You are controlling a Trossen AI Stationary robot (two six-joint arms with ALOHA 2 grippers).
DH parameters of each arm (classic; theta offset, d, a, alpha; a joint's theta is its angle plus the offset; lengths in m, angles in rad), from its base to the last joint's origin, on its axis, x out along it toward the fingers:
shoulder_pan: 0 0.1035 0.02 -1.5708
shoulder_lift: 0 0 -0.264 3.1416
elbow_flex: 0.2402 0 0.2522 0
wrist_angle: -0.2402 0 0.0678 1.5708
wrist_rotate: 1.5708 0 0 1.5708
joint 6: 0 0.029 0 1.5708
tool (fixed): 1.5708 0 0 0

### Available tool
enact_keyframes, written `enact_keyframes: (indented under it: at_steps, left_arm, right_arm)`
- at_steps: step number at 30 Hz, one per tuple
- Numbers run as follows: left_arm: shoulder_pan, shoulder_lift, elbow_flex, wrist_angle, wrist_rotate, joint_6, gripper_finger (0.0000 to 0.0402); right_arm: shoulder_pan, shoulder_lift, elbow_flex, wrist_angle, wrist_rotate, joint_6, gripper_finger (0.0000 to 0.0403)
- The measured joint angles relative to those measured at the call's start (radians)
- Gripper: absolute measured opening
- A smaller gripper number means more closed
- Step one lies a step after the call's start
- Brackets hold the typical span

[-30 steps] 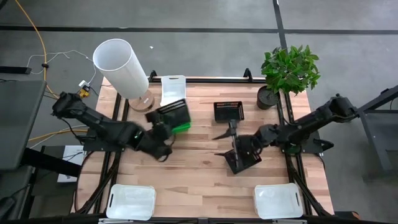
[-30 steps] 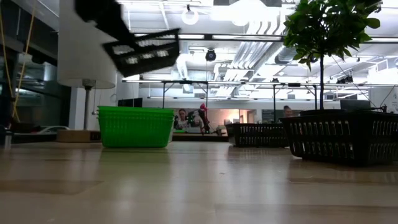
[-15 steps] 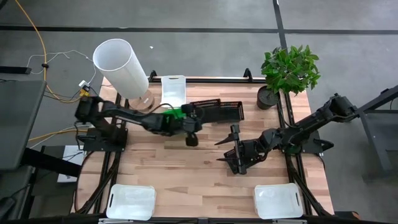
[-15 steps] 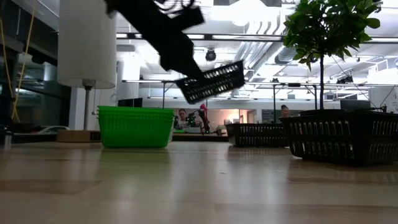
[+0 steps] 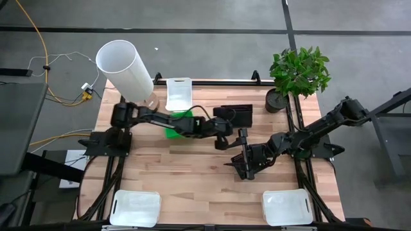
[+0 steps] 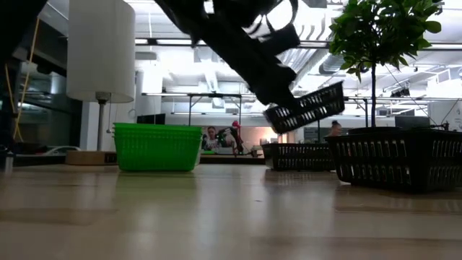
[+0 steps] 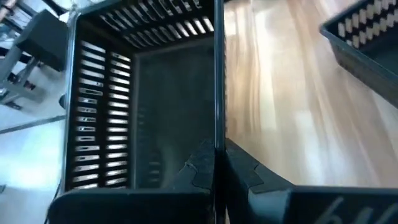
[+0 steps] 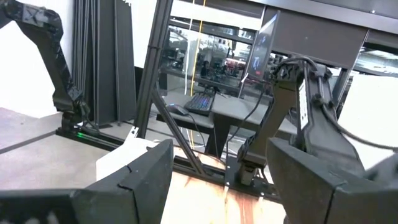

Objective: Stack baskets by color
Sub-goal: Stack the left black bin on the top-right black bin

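Black slotted plastic fills my left wrist view: the carried basket (image 7: pixel 143 106) is a shallow rectangular tray with rows of narrow slits in its walls and a plain dark floor, and my left gripper (image 7: pixel 214 165) is clenched on its rim, one finger inside and one outside. From the table-level camera it hangs tilted in the air (image 6: pixel 304 108), clear of the wood, above the second black basket (image 6: pixel 297 155) that rests on the table toward the far edge. From above, the two are hard to separate; the held one sits over or just beside the resting one (image 5: pixel 234 115), with my left arm stretched across the far half of the table to reach it.

A third black basket (image 5: pixel 252 163) lies near the table's middle, toward the right side, under my right gripper (image 5: pixel 243 149), whose fingers stand spread wide; I cannot tell from the overhead whether they touch it. The green basket (image 5: pixel 178 119) is bright, with fine ribbed sides, and sits left of centre near the far edge. A white basket (image 5: pixel 179 94) lies at the far edge, and two more white ones sit at the near left corner (image 5: pixel 135 208) and near right corner (image 5: pixel 288 206).
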Motion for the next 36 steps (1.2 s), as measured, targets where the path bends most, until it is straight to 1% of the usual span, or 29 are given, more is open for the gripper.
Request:
enact_keyframes:
  at_steps: [2,4,6,8,15,21,28,32,36]
  left_arm:
    - [0.005,0.028,0.004,0.049,-0.006,0.004,0.0000]
    - [0.007,0.049,0.004,0.081,-0.033,0.012,0.0000]
    - [0.010,0.058,0.004,0.089,-0.067,0.018,0.0000]
    - [0.012,0.062,0.005,0.088,-0.073,0.018,0.0000]
    - [0.007,0.065,0.005,0.003,-0.074,0.017,0.0000]
    - [0.003,0.065,0.005,-0.069,-0.094,0.002,0.0000]
    - [0.000,0.065,0.005,-0.101,-0.115,-0.035,0.0002]
    - [-0.009,0.065,0.005,-0.101,-0.113,-0.020,0.0018]
    - [-0.018,0.059,0.005,-0.101,-0.114,0.035,0.0055]
  right_arm:
    - [0.000,0.000,0.000,-0.001,0.000,0.000,0.0245]
    - [0.000,0.000,0.000,-0.001,0.000,0.000,0.0245]
    - [0.000,0.000,0.000,-0.001,0.000,0.000,0.0245]
    - [0.000,0.000,0.000,-0.001,0.000,0.000,0.0245]
    - [0.000,0.000,0.000,-0.002,-0.001,0.000,0.0245]
    - [0.000,0.000,0.000,-0.002,-0.005,0.000,0.0245]
    - [0.000,0.000,0.000,-0.002,-0.005,0.000,0.0245]
    - [0.000,0.000,0.000,-0.002,-0.004,0.001,0.0245]
    - [0.000,0.000,0.000,-0.002,-0.004,0.001,0.0245]
